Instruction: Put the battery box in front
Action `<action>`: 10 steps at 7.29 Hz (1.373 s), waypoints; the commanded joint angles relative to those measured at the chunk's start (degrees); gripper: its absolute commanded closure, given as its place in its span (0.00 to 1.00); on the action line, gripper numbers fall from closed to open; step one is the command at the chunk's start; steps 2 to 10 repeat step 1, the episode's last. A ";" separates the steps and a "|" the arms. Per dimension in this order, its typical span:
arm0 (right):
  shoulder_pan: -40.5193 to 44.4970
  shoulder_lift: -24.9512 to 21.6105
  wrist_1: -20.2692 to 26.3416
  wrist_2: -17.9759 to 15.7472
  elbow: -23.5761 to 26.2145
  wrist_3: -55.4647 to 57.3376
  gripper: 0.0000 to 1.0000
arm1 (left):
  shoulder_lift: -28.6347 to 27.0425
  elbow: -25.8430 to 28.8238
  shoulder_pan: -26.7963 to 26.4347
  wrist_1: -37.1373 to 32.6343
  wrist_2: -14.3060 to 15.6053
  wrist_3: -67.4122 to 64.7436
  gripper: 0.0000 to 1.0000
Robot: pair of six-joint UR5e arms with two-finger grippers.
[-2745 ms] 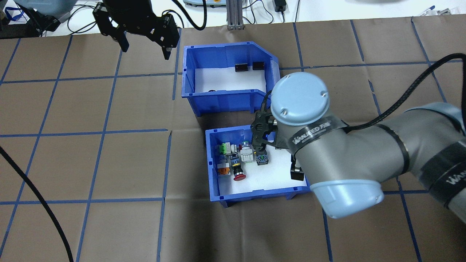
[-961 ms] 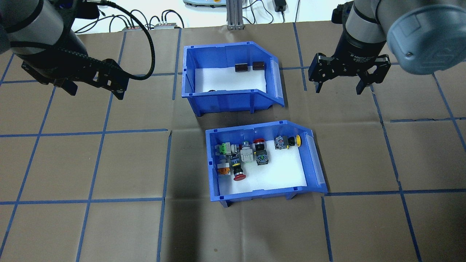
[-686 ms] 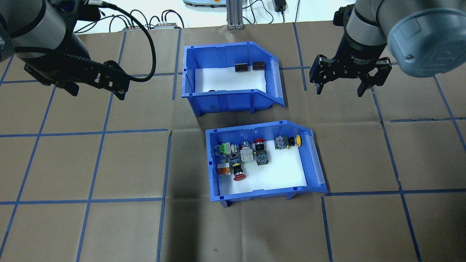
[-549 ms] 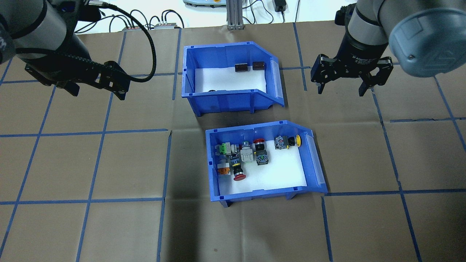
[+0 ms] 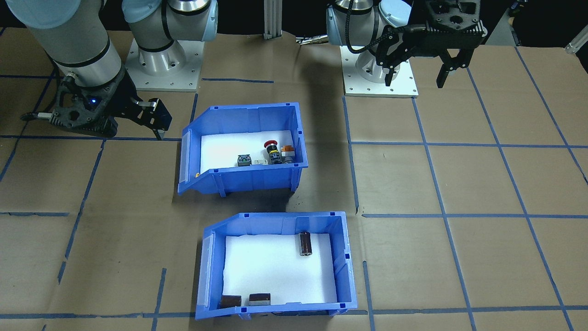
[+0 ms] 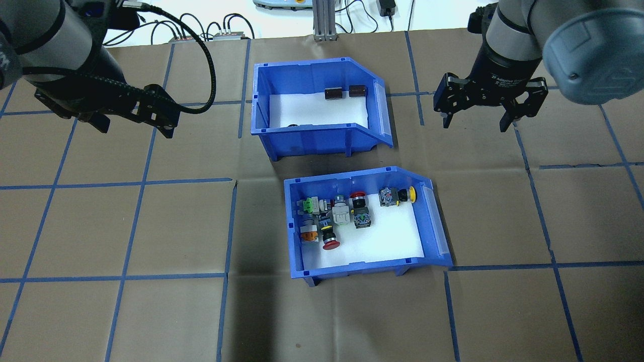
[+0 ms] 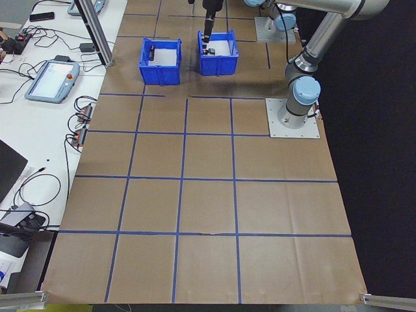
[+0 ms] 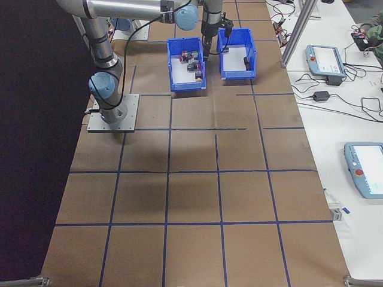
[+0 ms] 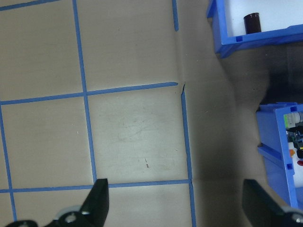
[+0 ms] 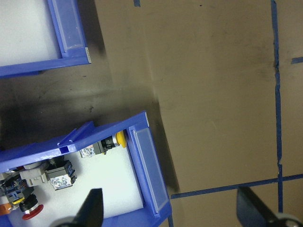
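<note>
Sitting nearest the robot, the blue plastic bin of colourful push-button switches (image 6: 365, 226) is the likeliest thing to be grabbed by mistake, since it matches the battery box in colour and shape. Beyond it, just apart, rests the blue sloped-side battery box with white foam liner (image 6: 317, 108). Left gripper (image 6: 132, 116) and right gripper (image 6: 478, 113) hover wide open, empty, well to either side. A one-wall grip could tilt it and roll the dark cylinders (image 5: 305, 243).
</note>
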 commanded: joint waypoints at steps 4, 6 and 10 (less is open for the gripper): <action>-0.02 0.00 -0.01 0.03 -0.02 0.08 0.00 | 0.00 0.00 0.00 0.00 0.00 0.00 0.01; -0.02 0.00 -0.01 0.03 -0.02 0.08 0.00 | 0.00 0.00 0.00 0.00 0.00 0.00 0.01; -0.02 0.00 -0.01 0.03 -0.02 0.08 0.00 | 0.00 0.00 0.00 0.00 0.00 0.00 0.01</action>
